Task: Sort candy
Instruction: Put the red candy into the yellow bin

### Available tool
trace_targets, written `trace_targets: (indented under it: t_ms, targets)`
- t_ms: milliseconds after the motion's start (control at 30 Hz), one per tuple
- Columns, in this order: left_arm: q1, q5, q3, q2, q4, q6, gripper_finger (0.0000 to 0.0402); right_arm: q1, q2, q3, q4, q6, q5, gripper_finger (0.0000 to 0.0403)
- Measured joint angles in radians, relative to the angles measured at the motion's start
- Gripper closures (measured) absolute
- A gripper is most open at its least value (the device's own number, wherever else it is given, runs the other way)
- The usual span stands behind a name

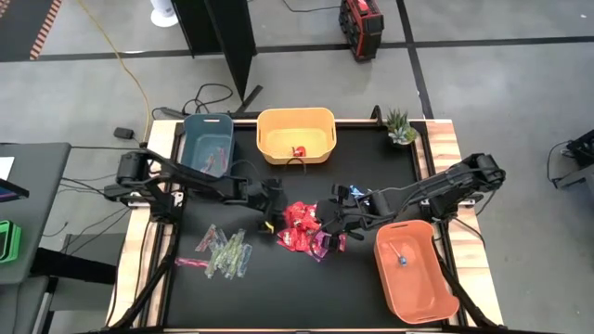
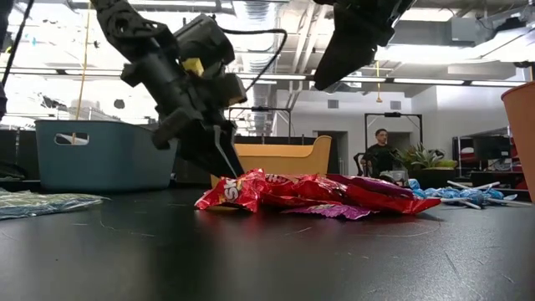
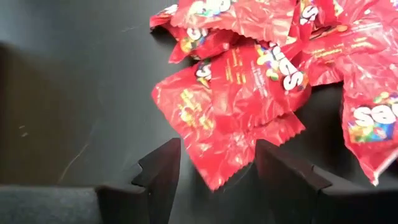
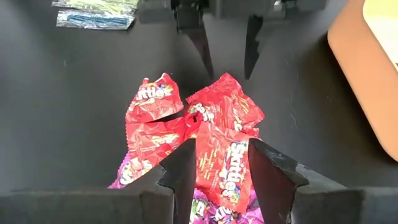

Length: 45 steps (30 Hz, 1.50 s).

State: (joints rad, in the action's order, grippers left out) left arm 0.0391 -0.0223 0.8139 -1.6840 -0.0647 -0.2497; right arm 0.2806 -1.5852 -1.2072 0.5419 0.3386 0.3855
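Note:
A pile of shiny red packets (image 1: 302, 227) lies mid-table, with a few magenta ones under it (image 2: 334, 211). Blue lollipops (image 1: 353, 193) lie on its far right side. Green stick packets (image 1: 223, 252) lie to the left. My left gripper (image 1: 272, 211) is open at the pile's left edge, its fingers pointing down. They stand on either side of one red packet's corner (image 3: 217, 165). My right gripper (image 4: 217, 155) is open and raised above the pile's right side (image 2: 351, 42).
A blue bin (image 1: 206, 139) with stick packets and a yellow bin (image 1: 295, 133) with one red packet stand at the far edge. An orange bin (image 1: 415, 269) with a lollipop stands near right. A small plant (image 1: 401, 125) sits at the far right corner.

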Motion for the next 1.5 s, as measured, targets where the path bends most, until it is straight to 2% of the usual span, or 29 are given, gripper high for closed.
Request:
trace_targets:
  t_ms: [233, 333, 433, 567, 633, 800, 1033, 1200, 1333, 1500]
  targets:
    - [0.001, 0.007, 0.003, -0.1, -0.069, 0.009, 0.0202, -0.002, 0.0, 0.0, -0.003, -0.001, 0.0, 0.0243]
    - [0.0, -0.011, 0.005, -0.122, -0.089, 0.018, 0.0219, -0.002, 0.0, 0.0, -0.005, 0.0, 0.0, 0.0243]
    - [-0.002, -0.053, 0.004, -0.119, -0.099, 0.017, 0.0268, -0.002, 0.0, 0.0, -0.005, 0.0, 0.0, 0.0243]
    - [0.002, -0.086, 0.001, -0.092, -0.074, -0.001, 0.0368, -0.002, 0.0, 0.0, -0.005, 0.0, 0.0, 0.0243]
    - [0.002, -0.109, -0.001, -0.078, -0.058, -0.003, 0.0389, -0.002, 0.0, 0.0, -0.005, 0.0, 0.0, 0.0243]
    - [-0.01, -0.25, -0.002, -0.005, 0.007, -0.019, 0.0399, -0.002, 0.0, 0.0, -0.005, 0.001, 0.0, 0.0243]
    - [-0.041, -0.435, -0.002, 0.182, 0.01, -0.079, 0.0401, -0.002, 0.0, 0.0, -0.005, -0.005, 0.005, 0.0243]
    - [-0.034, -0.706, -0.002, 0.288, -0.042, -0.176, 0.0401, -0.002, 0.0, 0.0, -0.014, -0.008, 0.006, 0.0243]
    - [0.015, -0.731, -0.001, 0.312, -0.145, -0.275, 0.0401, -0.002, 0.0, 0.0, -0.023, -0.026, 0.007, 0.0243]
    - [0.123, -0.704, 0.0, 0.291, -0.237, -0.343, 0.0401, -0.001, -0.001, 0.0, -0.03, -0.026, 0.009, 0.0243]
